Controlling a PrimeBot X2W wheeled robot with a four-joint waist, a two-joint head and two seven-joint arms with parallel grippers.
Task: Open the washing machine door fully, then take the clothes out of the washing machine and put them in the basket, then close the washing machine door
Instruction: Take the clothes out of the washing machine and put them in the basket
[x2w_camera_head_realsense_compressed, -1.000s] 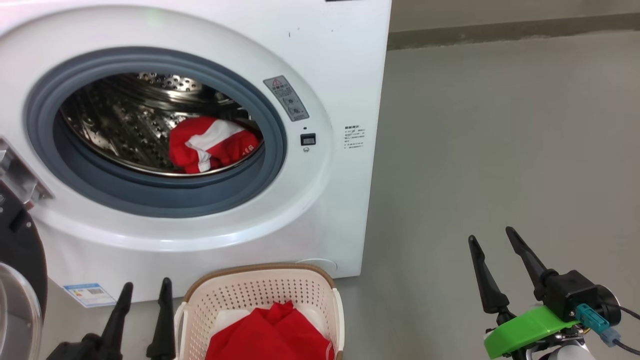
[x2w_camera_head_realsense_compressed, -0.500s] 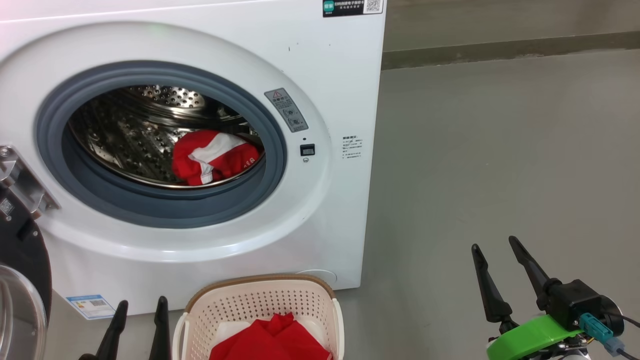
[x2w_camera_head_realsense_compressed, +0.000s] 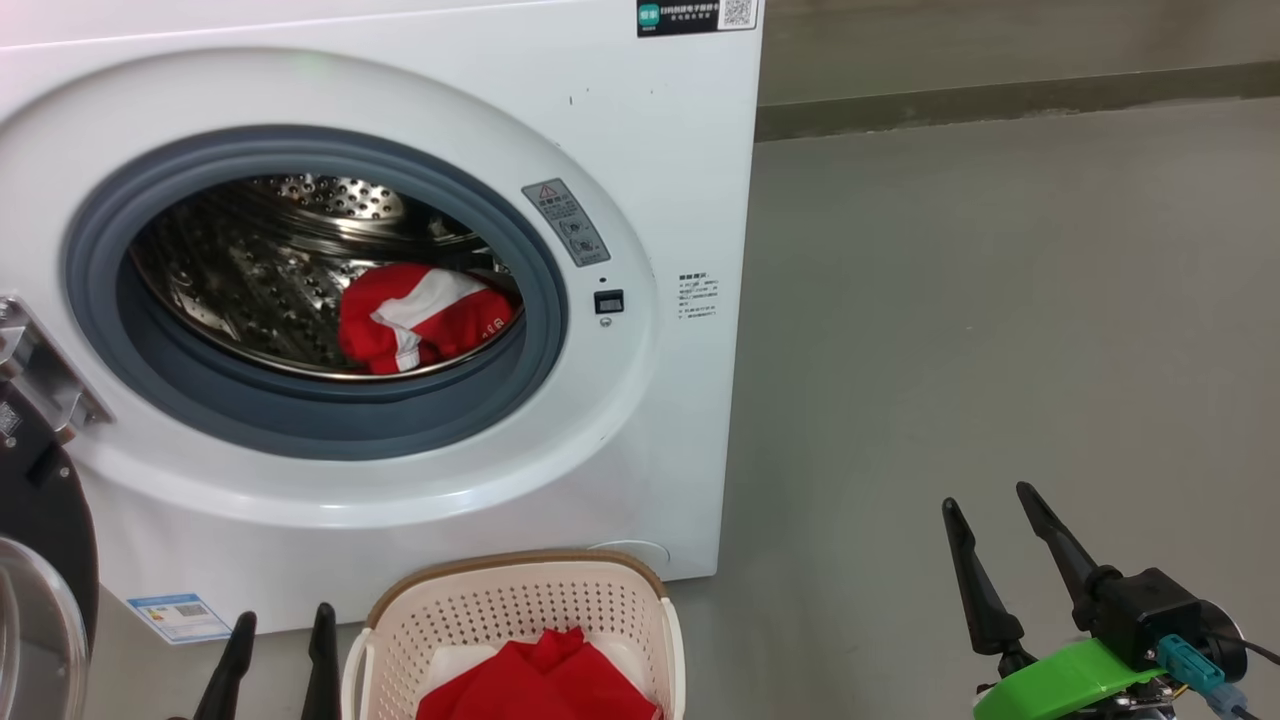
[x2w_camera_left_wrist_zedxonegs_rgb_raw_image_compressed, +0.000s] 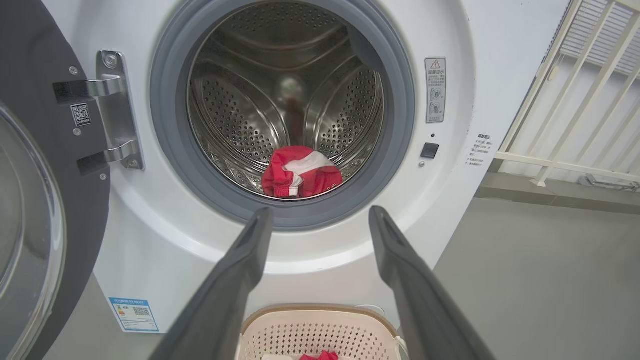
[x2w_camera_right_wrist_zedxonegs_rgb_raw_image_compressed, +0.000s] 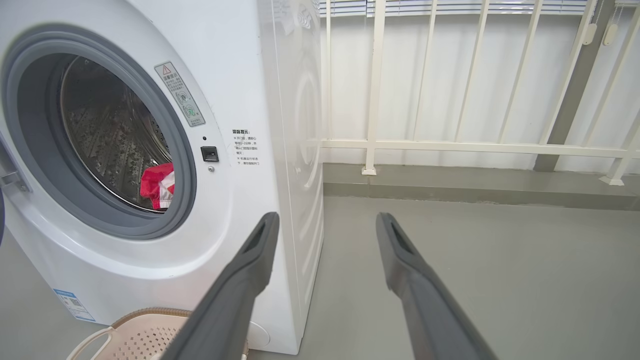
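Clothes (x2w_camera_head_realsense_compressed: 420, 315), crumpled red fabric, lie in the perforated steel drum (x2w_camera_head_realsense_compressed: 250, 270); left hand (x2w_camera_left_wrist_zedxonegs_rgb_raw_image_compressed: 320, 215) and right hand (x2w_camera_head_realsense_compressed: 986, 500) gape wide, empty.

On the washing machine (x2w_camera_left_wrist_zedxonegs_rgb_raw_image_compressed: 500, 60), right of its drum opening (x2w_camera_left_wrist_zedxonegs_rgb_raw_image_compressed: 280, 100), you see a grey label (x2w_camera_left_wrist_zedxonegs_rgb_raw_image_compressed: 435, 90) topped by a red warning triangle; its print and the other stickers are too small to read.

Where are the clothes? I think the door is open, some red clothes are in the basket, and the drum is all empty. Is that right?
Not quite: the drum is not empty. In the left wrist view a red garment with white trim lies at its bottom. The rest is right: the door stands open and red clothes lie in the basket.
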